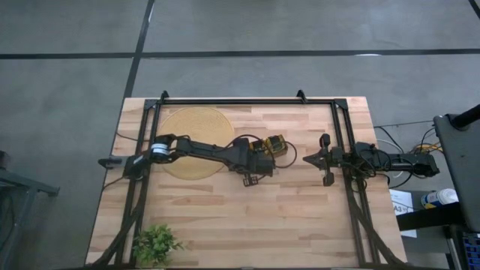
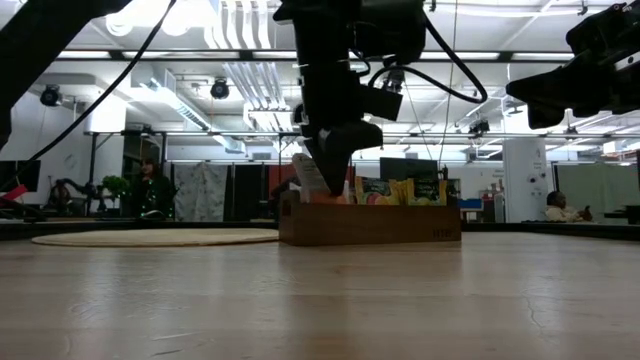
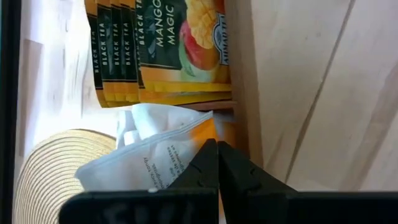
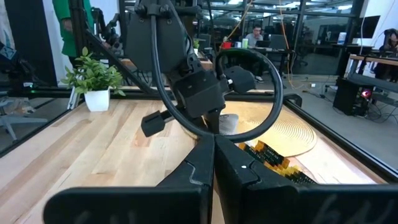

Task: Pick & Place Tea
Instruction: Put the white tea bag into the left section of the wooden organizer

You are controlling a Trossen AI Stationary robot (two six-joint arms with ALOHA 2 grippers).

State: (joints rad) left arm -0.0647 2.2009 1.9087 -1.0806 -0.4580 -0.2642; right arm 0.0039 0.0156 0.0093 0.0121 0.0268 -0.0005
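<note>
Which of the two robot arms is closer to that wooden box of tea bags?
The left. The left gripper is right at the wooden box, shut on a white tea bag. The right gripper waits off to the side, shut.

Tea sachets [image 3: 155,43] in tray [image 2: 370,224], round mat [image 1: 196,142] left, plant [image 1: 156,244] at table's near-left corner

We read "BLACK TEA" on the dark green sachets [image 3: 115,50] and "MANGO MAGIC" on the front mango sachet [image 3: 183,46]; the white sachet's [image 3: 149,165] print is partly legible.
</note>
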